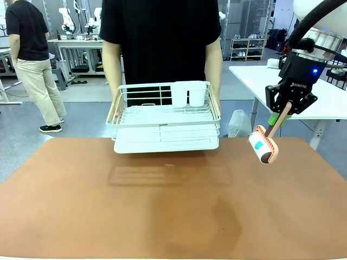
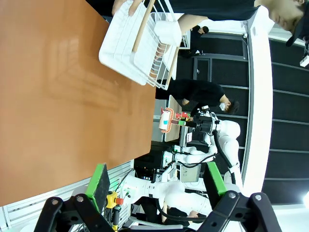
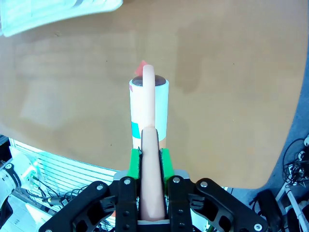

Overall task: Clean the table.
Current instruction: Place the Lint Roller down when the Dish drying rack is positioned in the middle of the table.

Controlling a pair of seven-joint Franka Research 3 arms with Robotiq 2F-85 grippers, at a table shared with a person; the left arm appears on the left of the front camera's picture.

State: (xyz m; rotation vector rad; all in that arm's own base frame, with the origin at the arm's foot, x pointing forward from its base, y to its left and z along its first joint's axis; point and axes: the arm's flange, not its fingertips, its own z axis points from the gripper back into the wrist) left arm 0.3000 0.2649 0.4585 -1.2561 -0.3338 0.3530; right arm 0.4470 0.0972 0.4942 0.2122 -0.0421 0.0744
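Holding a lint roller (image 1: 263, 147) by its pinkish handle, the right gripper (image 1: 286, 111) hangs above the table's (image 1: 81, 206) far right part, pads clamped on the handle, roller head down and off the surface. Left gripper (image 2: 154, 186) is spread wide with nothing between the pads, near the table's left edge. Table spans the whole near scene: rigid, flat, matte, fixed in place, so likely nothing to take hold of, just roll over it; light downward pressure should do. The roller looks light, and the long handle may lever in the pads. At the far edge a person holds a white dish rack (image 1: 165, 118) just above the top. Can't make out any crumbs or dirt; a faint darker patch sits right of centre. Near edge is in view.
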